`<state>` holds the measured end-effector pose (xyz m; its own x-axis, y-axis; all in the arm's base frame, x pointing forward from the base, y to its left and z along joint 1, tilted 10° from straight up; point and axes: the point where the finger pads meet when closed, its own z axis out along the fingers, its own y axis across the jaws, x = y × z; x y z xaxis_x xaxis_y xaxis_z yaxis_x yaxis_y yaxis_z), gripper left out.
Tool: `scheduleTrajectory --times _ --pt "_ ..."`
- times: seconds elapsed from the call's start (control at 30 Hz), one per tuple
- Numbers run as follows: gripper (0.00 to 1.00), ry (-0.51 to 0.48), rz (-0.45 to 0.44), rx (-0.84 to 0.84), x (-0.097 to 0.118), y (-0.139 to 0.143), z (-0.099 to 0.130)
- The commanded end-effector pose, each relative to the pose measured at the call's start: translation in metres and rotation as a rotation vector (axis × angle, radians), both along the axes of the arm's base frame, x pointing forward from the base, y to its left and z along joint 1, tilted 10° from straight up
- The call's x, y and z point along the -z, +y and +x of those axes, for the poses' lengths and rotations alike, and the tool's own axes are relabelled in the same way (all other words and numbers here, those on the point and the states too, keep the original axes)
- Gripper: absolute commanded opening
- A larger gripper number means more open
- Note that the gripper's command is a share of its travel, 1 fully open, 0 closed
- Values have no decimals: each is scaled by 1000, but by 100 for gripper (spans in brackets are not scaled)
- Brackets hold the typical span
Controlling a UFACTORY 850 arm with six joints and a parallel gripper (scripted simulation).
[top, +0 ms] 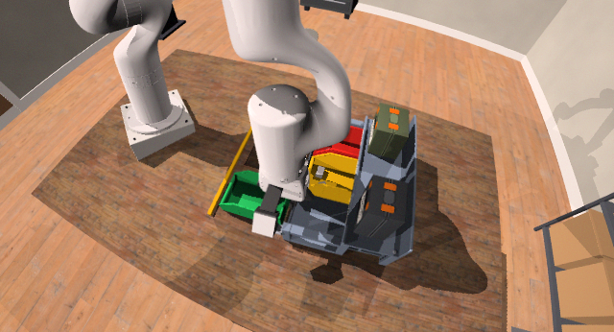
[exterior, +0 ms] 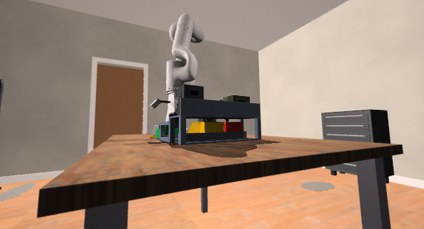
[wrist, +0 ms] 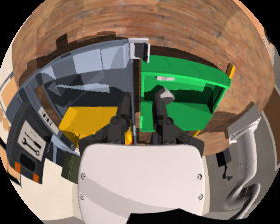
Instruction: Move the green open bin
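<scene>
The green open bin (top: 247, 197) sits on its base on the table top, just in front of the grey shelf (top: 350, 202) at its near end. In the wrist view the green bin (wrist: 184, 96) lies under my gripper (wrist: 142, 100). The fingers are open, one on each side of the bin's near wall and clear of it. The arm's wrist hides the bin's shelf-side end in the top view, so I cannot tell whether it touches the shelf. In the exterior view the bin (exterior: 162, 132) is low beside the shelf post. I cannot make out its parts.
A yellow bin (top: 331, 176) and a red bin (top: 342, 144) stand on the lower shelf. An olive case (top: 389, 130) and a dark case (top: 381, 204) lie on the shelf top. A yellow strip (top: 230, 171) lies by the green bin. The arm's base (top: 155, 123) stands at the back left.
</scene>
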<state>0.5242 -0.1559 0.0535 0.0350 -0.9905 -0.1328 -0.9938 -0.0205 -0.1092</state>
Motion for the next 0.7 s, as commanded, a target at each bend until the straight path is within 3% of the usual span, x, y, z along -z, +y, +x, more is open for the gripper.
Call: scheduleTrajectory --times 0.0,0.1,0.27,0.67 --pt "33 -2 -1 0 -1 0 1" --pt "33 -2 -1 0 -1 0 1" --pt "33 -2 -1 0 -55 -8 -5" --pt "33 -2 -1 0 -55 -8 -5"
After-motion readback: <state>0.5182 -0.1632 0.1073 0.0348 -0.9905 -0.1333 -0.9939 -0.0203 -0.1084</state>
